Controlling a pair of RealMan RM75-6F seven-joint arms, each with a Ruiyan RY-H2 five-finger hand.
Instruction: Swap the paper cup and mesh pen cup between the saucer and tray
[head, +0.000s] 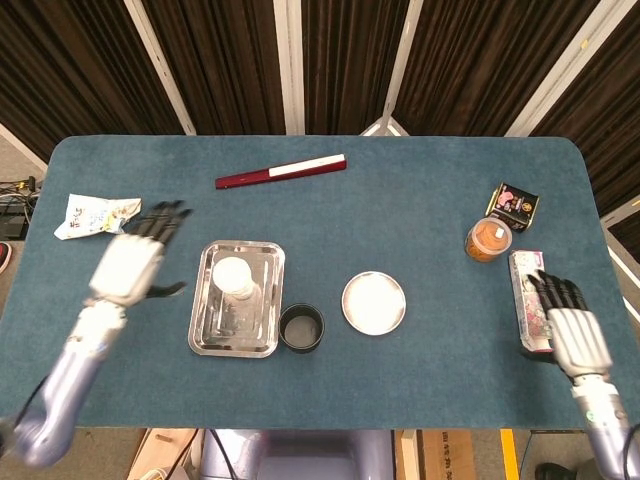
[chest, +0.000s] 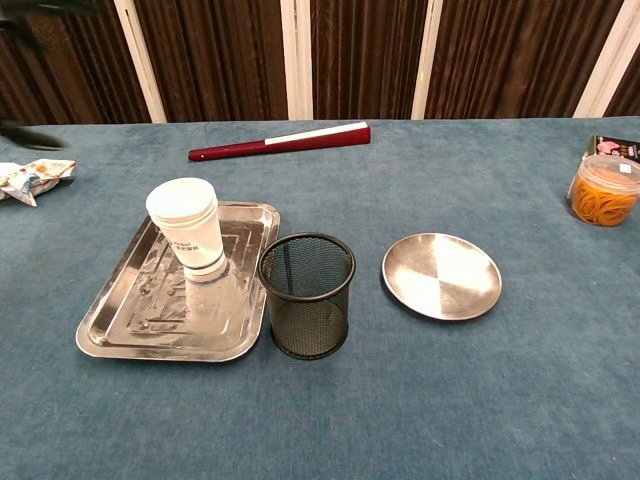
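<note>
White paper cup (chest: 188, 234) standing upright in the far half of the steel tray (chest: 112, 320), near the table's left front. Black mesh pen cup (chest: 307, 294) sitting on the cloth just beside the tray's right front corner, between tray and empty saucer (chest: 441, 274), not yet on it. Hovering left of the tray, fingers spread and holding nothing: left hand (head: 129, 264), likely nearer the pen cup. Hovering by the right edge, fingers extended and empty: right hand (head: 570, 332).

White paper cup (chest: 188, 234), blk mesh pen cup (chest: 307, 294), silver tray (chest: 120, 325).
</note>
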